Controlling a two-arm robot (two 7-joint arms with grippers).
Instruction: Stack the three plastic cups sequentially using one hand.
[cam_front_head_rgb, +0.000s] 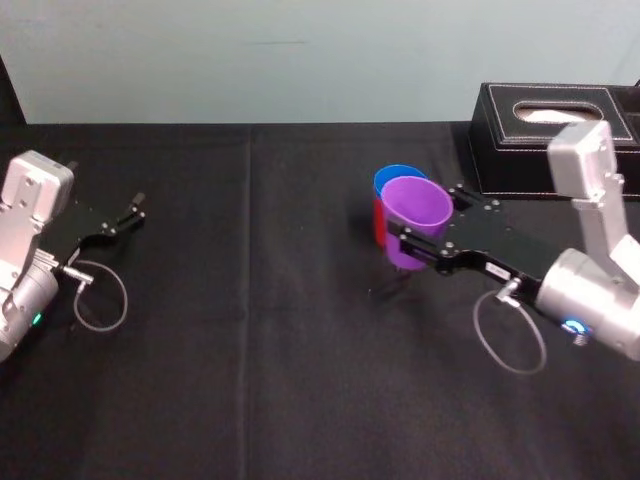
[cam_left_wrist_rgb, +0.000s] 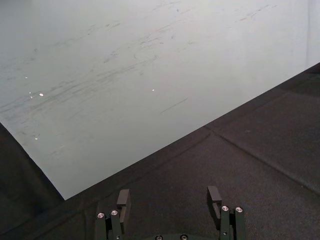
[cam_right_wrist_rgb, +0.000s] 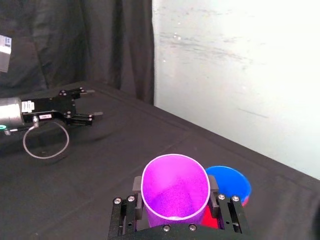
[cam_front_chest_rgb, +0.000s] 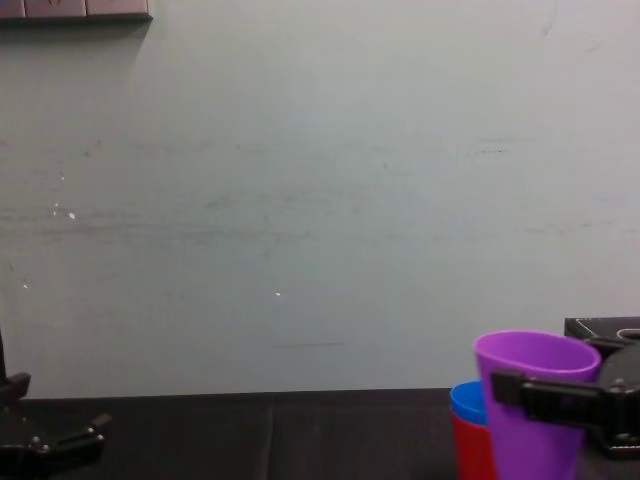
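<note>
Purple cup (cam_front_head_rgb: 415, 215) is seen right of centre in the head view, pinched by the right gripper (cam_front_head_rgb: 428, 222). One black finger (cam_right_wrist_rgb: 137, 186) is pressed on one side of the cup wall and the other finger on the opposite side, just below the rim; the open mouth is seen above the jaws. The cup is tilted slightly. Its base is off the black table (cam_front_head_rgb: 250, 350).

Blue cup (cam_front_head_rgb: 395, 178) is nested inside the red cup (cam_front_head_rgb: 379, 222), with only the blue rim band left showing above the red wall. This pair is seen just beside the purple cup, on its upper-left side in the head view, touching or nearly so. A black box (cam_front_head_rgb: 550, 130) is seen at upper right.

Left gripper (cam_front_head_rgb: 135, 208) is parked at the far left edge, low over the table, fingers spread with nothing between them, well apart from the cups.
</note>
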